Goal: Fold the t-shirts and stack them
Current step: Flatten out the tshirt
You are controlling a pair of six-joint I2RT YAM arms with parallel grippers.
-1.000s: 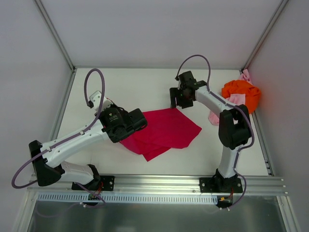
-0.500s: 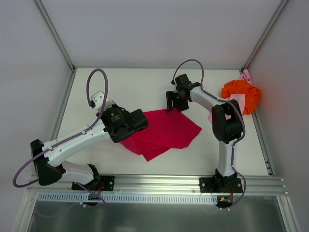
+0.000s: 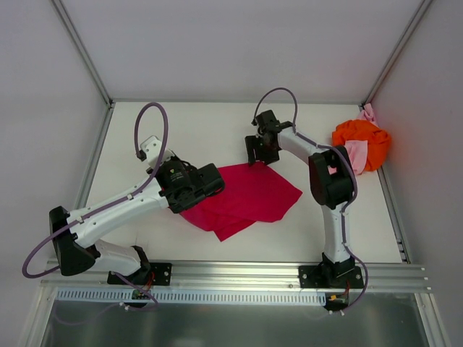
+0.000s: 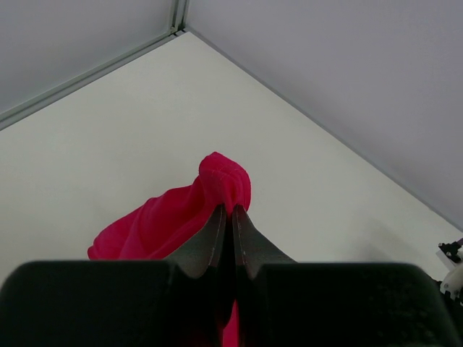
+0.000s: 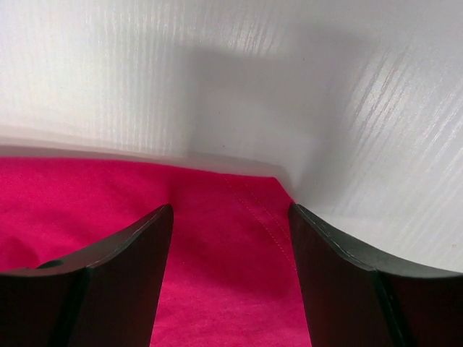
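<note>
The crimson t-shirt (image 3: pixel 249 195) lies partly folded in the middle of the table. My left gripper (image 3: pixel 215 181) is shut on a bunched edge of it (image 4: pixel 221 184) at its left side, holding that fold lifted. My right gripper (image 3: pixel 257 155) is open right over the shirt's far corner (image 5: pixel 239 246), one finger on each side of the cloth corner. The orange t-shirt (image 3: pixel 362 139) sits crumpled at the far right, with the pale pink t-shirt (image 3: pixel 353 153) partly under it.
The table is white (image 3: pixel 188 130), walled on three sides by grey panels. A metal rail (image 3: pixel 239 271) runs along the near edge by both arm bases. The orange and pink shirts fill the far right corner.
My right gripper has moved left and down onto the crimson shirt's far corner. My left gripper has shifted slightly, still holding the cloth.
</note>
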